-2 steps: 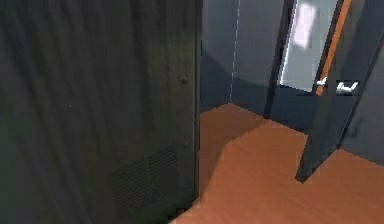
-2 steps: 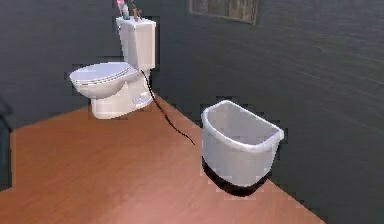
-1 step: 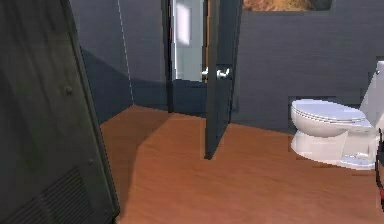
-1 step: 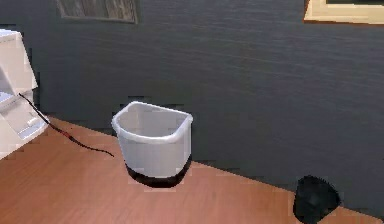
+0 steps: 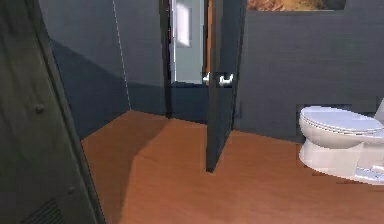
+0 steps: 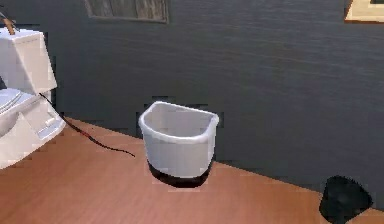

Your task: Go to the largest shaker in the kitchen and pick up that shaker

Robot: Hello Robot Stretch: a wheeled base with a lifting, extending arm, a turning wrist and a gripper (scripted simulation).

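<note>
Dark panel [image 5: 28, 120] crowding the forward view's left; we're sitting by a toilet [image 5: 338, 135]. We're planning a wide swing past the open door [image 5: 222, 95]; shaker's whereabouts and gripper state we can't tell.

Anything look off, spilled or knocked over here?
Nothing stands out: the toilet and the white bin stand upright on the floor, and the door is ajar. The room looks like a bathroom, not a kitchen.

One toilet [image 5: 340, 135], one door [image 5: 224, 100], one white bin [image 6: 178, 140], three wall pictures [image 6: 127, 10] [image 6: 365, 10]
</note>
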